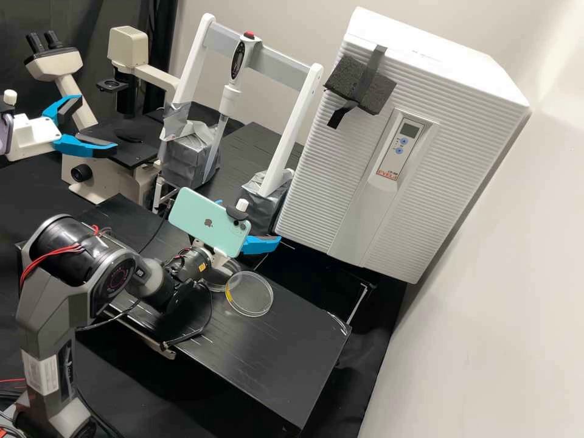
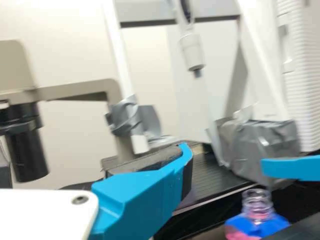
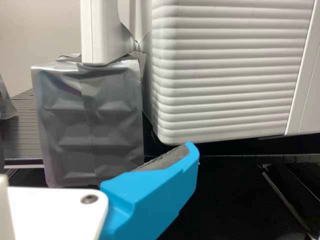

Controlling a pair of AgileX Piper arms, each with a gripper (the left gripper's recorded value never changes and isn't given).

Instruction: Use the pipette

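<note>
Pipette [image 1: 238, 59] hangs on rack [image 1: 286, 62], well apart from left pincer [image 1: 97, 122].

On black bench [image 1: 274, 365], just beside right claw [image 1: 246, 228] on camera side: clear dish [image 1: 249, 294], lying flat. Just beyond same claw: taped block [image 1: 267, 194], with white ribbed cabinet [image 1: 395, 152] just beside it. Farther back, between the two claws: second block [image 1: 185, 152], also taped. Just beyond left claw [image 1: 97, 121]: microscope [image 1: 103, 170], standing upright.
</note>
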